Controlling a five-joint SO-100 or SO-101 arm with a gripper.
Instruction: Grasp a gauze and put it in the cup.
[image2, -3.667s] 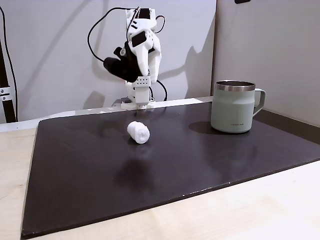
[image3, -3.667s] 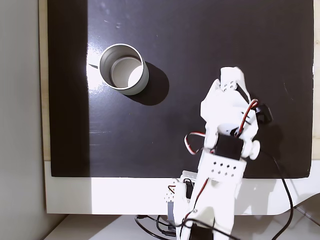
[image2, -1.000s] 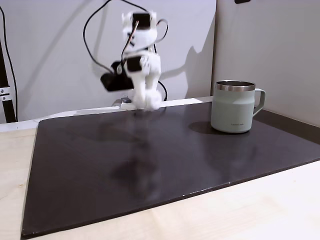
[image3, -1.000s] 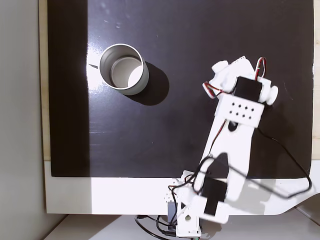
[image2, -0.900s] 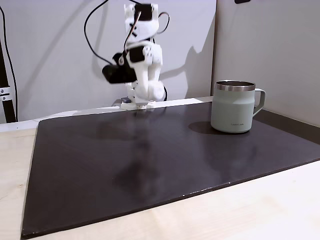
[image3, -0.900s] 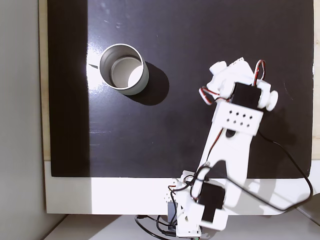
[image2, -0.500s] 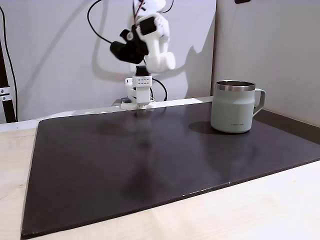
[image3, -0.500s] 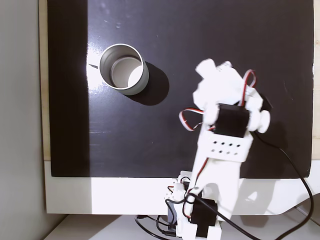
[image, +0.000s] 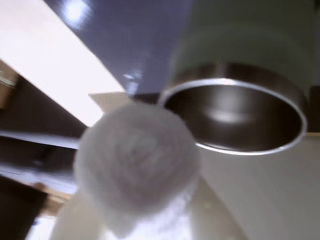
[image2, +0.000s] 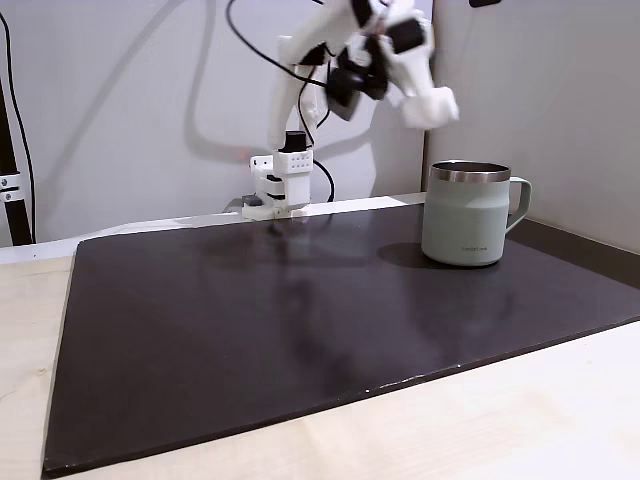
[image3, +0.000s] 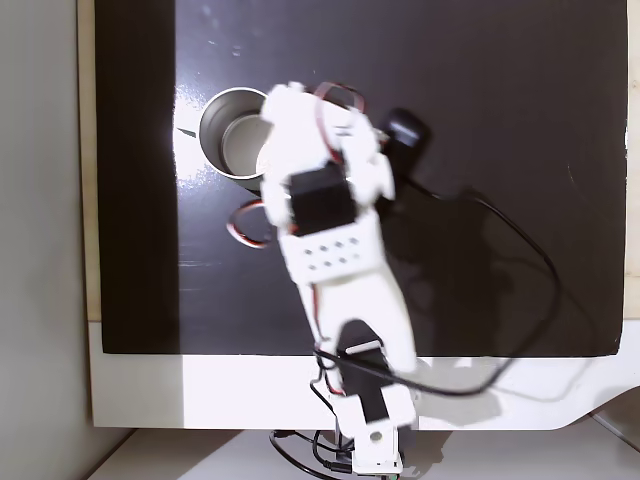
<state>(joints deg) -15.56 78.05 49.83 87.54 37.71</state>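
1. Wrist view: the gauze (image: 136, 167) sits blurred right at the pincer, pinched in its grip. The cup (image: 235, 115) lies just ahead and to the right of it, its steel mouth open towards the camera. The roll is near the rim but not yet over the opening.

2. Fixed view from the front: the pincer (image2: 440, 108) has swung across from above the middle of the counter (image2: 200, 330), where it was half a second ago, and now hangs high, just above and a little left of the cup (image2: 468, 215). The white lump at its tip is smeared by motion; I take it for the gauze (image2: 441, 106). Nothing lies on the dark mat below.

3. Fixed view from above: the arm has turned left since half a second ago, and its wrist now overlaps the right edge of the cup (image3: 228, 135). The pincer itself is hidden under the arm.

4. In my judgement the carry is nearly done: a short further reach over the mouth, then a release.
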